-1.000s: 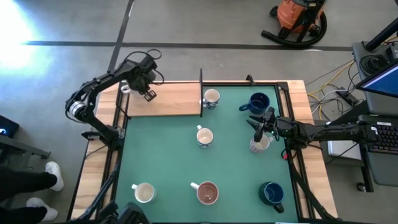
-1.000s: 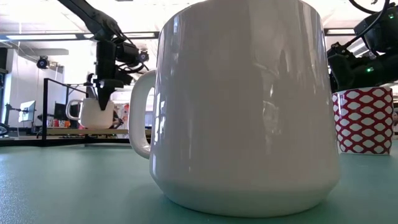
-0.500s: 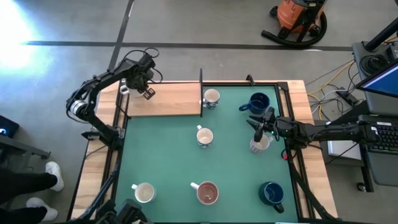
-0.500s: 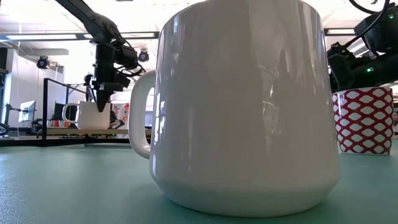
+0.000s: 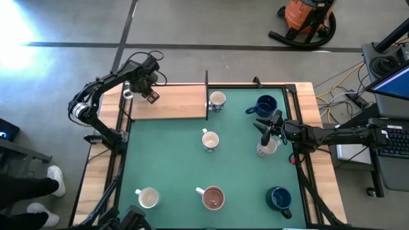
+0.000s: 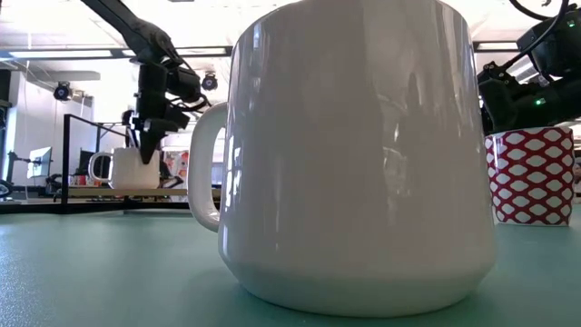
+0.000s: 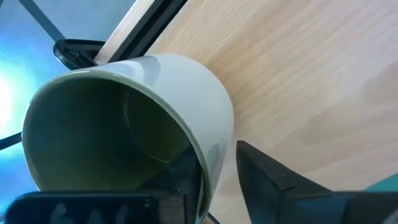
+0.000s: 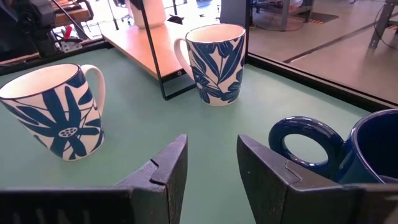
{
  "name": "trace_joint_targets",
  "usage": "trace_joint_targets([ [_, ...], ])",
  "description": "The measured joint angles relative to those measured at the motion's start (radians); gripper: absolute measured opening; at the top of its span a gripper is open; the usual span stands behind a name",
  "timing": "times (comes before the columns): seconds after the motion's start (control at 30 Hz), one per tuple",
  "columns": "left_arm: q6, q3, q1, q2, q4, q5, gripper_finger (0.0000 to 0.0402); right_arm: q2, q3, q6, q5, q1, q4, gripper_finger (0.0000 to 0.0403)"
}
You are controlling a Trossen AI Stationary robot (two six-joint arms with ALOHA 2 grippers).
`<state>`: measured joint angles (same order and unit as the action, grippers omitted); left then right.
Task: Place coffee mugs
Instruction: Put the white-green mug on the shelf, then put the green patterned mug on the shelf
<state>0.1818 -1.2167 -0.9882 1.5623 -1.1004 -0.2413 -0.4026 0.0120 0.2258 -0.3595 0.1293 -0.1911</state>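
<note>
My left gripper [image 5: 138, 87] is at the far left corner of a wooden board [image 5: 172, 103], letting go of a mug [image 7: 124, 143] that is white outside and olive-green inside; the low view shows this mug [image 6: 134, 169] down at board level. My right gripper [image 8: 211, 158] is open and touches nothing. It hovers by a red-patterned mug [image 5: 267, 149] near the mat's right edge. Standing on their bases on the green mat are two blue-floral mugs [image 5: 217, 100] [image 5: 209, 140], two navy mugs [image 5: 265, 105] [image 5: 279, 199], a pink-inside mug [image 5: 213, 198] and a white mug [image 5: 148, 198]. My left gripper is loose around the green-inside mug's wall at the rim [image 7: 208, 158], one finger [image 7: 183, 177] inside the hollow and the other finger [image 7: 264, 171] outside. The fingers come from above, pointing down. The mug is upright, its handle toward the table's left; whether its base touches the board I cannot tell.
A black upright divider [image 5: 206, 96] stands between the board and the green mat [image 5: 172, 160]. The white mug [image 6: 354, 154] fills most of the low view. A person's feet [image 5: 45, 191] show on the floor to the left, and cables and a vacuum lie beyond the table.
My left gripper has carried the green-inside mug a little toward the table's left edge over the board, then begun to open. The right arm has not moved.
</note>
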Motion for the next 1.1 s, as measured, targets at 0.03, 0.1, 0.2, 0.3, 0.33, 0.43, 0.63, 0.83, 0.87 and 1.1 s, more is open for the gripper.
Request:
trace_joint_targets([
  [0.03,0.000,0.000,0.001,0.000,-0.001,0.000,0.0093,0.000,0.000,0.001,0.000,0.000,0.000,0.0128],
  [0.1,0.007,0.000,0.001,0.000,-0.002,0.000,0.0104,0.000,0.000,0.000,0.000,0.000,0.000,0.0128],
  [0.2,0.022,0.000,0.000,-0.005,-0.001,-0.001,0.0112,0.000,0.000,0.001,0.000,0.000,0.000,0.0128],
  [0.3,0.030,-0.010,0.000,-0.016,-0.002,-0.003,0.0115,0.000,0.000,0.000,0.000,0.000,0.000,0.0128],
  [0.33,0.030,-0.015,0.000,-0.022,0.001,-0.003,0.0115,0.000,0.000,0.000,0.000,0.000,0.000,0.0128],
  [0.43,0.030,-0.028,0.005,-0.046,-0.001,-0.003,0.0115,0.000,0.000,0.000,0.000,0.000,0.000,0.0128],
  [0.63,-0.003,-0.027,0.042,-0.102,-0.061,0.035,0.0115,0.000,0.000,0.000,0.000,0.000,0.000,0.0128],
  [0.83,-0.067,-0.022,0.116,-0.170,-0.094,0.156,0.0115,0.000,0.000,0.000,0.000,0.000,0.000,0.0128],
  [0.87,-0.071,-0.019,0.137,-0.183,-0.095,0.159,0.0115,0.000,0.000,0.000,0.000,0.000,0.000,0.0128],
  [1.1,-0.185,-0.006,0.327,-0.254,-0.093,0.145,0.0115,0.000,0.000,0.000,0.000,0.000,0.000,0.0128],
])
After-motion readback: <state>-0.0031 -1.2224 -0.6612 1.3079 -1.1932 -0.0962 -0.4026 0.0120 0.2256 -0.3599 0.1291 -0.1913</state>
